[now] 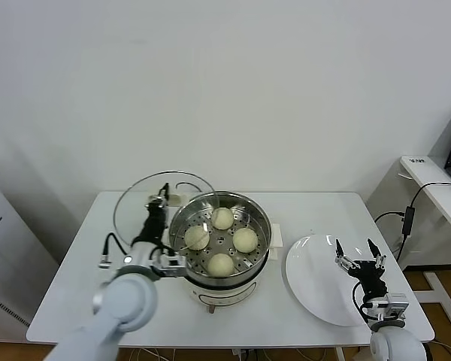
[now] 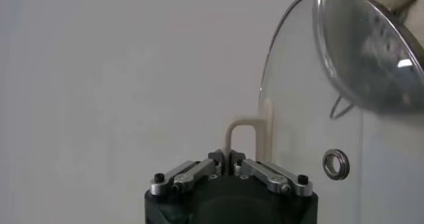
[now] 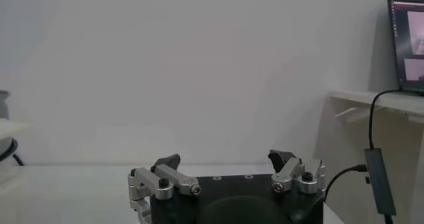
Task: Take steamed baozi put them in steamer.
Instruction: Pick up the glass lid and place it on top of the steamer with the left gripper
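Observation:
Several cream-white baozi (image 1: 222, 218) lie on the perforated tray inside the shiny steel steamer (image 1: 179, 226) at the table's middle. My left gripper (image 1: 164, 197) is shut on the cream handle (image 2: 242, 134) of the round glass lid (image 1: 135, 203), held upright on edge just left of the steamer. In the left wrist view the lid's glass (image 2: 305, 112) stands beside the steamer's rim (image 2: 371, 53). My right gripper (image 1: 358, 263) is open and empty above the flat white plate (image 1: 316, 278); its jaws stand wide apart in the right wrist view (image 3: 228, 162).
The white table (image 1: 75, 256) carries the steamer and the plate. A side desk (image 1: 436, 188) with a laptop (image 3: 407, 43) and hanging cable (image 1: 408, 214) stands at the right. A white wall is behind.

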